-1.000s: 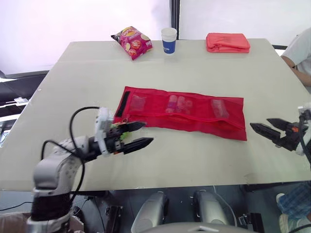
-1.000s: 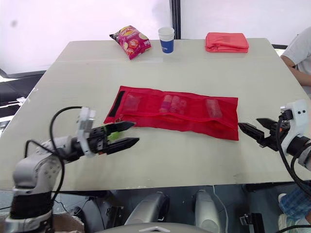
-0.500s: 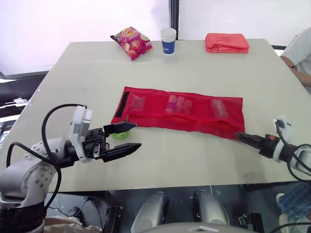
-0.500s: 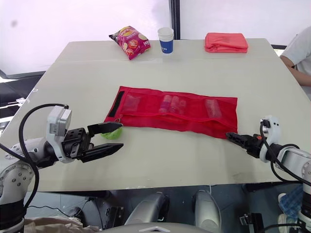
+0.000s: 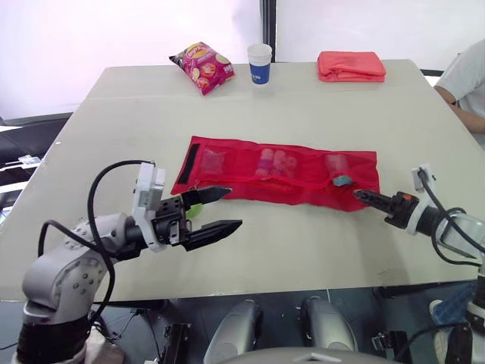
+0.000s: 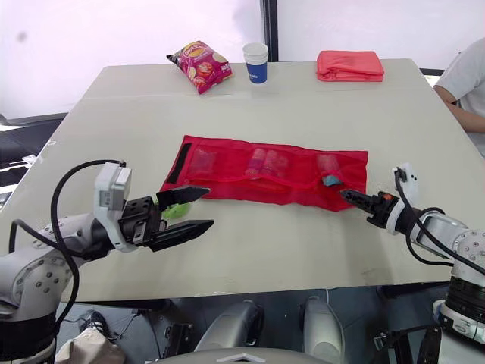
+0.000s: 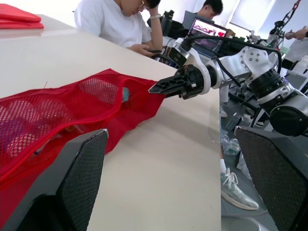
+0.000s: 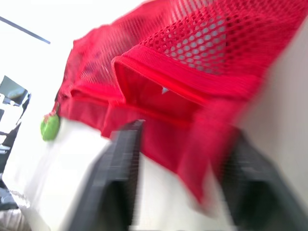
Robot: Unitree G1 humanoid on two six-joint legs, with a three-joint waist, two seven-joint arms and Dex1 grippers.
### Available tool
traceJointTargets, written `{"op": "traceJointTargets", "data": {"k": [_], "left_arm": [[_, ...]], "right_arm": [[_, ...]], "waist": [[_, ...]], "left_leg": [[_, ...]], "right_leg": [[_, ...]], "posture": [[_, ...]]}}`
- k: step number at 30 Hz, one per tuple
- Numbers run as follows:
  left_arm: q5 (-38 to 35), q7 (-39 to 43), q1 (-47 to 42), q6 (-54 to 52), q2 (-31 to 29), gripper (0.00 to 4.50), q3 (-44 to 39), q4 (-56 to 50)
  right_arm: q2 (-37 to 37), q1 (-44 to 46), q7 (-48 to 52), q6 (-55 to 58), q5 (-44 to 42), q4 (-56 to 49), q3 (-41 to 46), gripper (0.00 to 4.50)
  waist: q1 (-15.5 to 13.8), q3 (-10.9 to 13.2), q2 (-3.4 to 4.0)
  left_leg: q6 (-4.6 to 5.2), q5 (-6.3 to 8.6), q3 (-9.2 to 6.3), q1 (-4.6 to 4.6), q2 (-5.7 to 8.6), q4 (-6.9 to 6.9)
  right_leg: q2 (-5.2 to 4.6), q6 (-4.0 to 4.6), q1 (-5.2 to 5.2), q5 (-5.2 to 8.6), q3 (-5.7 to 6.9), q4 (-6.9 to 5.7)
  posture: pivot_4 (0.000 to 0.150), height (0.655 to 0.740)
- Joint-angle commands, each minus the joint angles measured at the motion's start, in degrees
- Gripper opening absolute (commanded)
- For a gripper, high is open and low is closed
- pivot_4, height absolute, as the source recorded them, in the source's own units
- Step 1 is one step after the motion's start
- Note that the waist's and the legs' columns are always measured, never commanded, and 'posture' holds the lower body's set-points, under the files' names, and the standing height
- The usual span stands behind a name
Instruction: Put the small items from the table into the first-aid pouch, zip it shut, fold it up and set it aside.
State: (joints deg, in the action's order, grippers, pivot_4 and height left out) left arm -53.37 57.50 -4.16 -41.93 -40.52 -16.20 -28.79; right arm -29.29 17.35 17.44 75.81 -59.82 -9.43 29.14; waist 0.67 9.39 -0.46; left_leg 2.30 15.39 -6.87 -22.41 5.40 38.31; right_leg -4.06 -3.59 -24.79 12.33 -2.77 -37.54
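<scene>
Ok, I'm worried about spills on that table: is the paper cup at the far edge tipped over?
No, the paper cup stands upright between the snack bag and the folded red cloth.

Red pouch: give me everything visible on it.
The red mesh pouch lies unfolded, mostly flat, in the middle of the table. Its mesh pockets hold small items; a black strip runs along its left end and a green tag sits at the near left corner. The right hand meets its near right corner.
</scene>
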Motion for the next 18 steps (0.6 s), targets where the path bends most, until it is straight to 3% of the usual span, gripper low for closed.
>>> {"op": "traceJointTargets", "data": {"k": [1,2,10,18], "left_arm": [[-1.4,-1.1,-2.1,0.7,0.3,4.5,0.6,-1.3],[-1.4,-1.4,-2.4,0.9,0.4,4.5,0.9,-1.3],[-1.7,-5.0,-4.8,1.0,1.8,4.5,3.2,-2.1],[-2.1,-8.7,-8.0,0.3,3.1,4.5,5.1,-2.4]], "right_arm": [[-3.2,3.4,-1.3,-3.5,2.3,0.9,1.7,0.31],[-4.1,4.0,-1.3,-4.1,3.2,1.7,1.6,0.02],[-18.4,9.0,5.7,-13.9,18.4,14.0,-7.9,0.02],[-25.6,11.9,12.8,-21.1,28.7,24.1,-14.4,0.02]], "waist": [[0.0,0.0,0.01],[0.0,0.0,0.06],[-0.1,0.0,0.06],[-0.1,0.1,0.07]], "left_leg": [[-0.03,-0.02,0.0,-0.01,0.0,0.0],[-0.03,-0.02,0.02,-0.01,0.0,0.01],[-0.05,-0.04,0.04,-0.09,0.11,0.02],[-0.05,-0.04,0.05,-0.1,0.1,0.01]], "right_leg": [[0.0,0.0,-0.01,0.0,0.0,0.0],[0.0,0.0,0.0,0.0,-0.01,0.01],[-0.02,-0.01,0.0,-0.01,0.02,0.11],[-0.02,-0.01,-0.01,-0.01,-0.01,0.14]], "posture": [[0.15,0.74],[0.15,0.74],[0.15,0.74],[0.15,0.74]]}}
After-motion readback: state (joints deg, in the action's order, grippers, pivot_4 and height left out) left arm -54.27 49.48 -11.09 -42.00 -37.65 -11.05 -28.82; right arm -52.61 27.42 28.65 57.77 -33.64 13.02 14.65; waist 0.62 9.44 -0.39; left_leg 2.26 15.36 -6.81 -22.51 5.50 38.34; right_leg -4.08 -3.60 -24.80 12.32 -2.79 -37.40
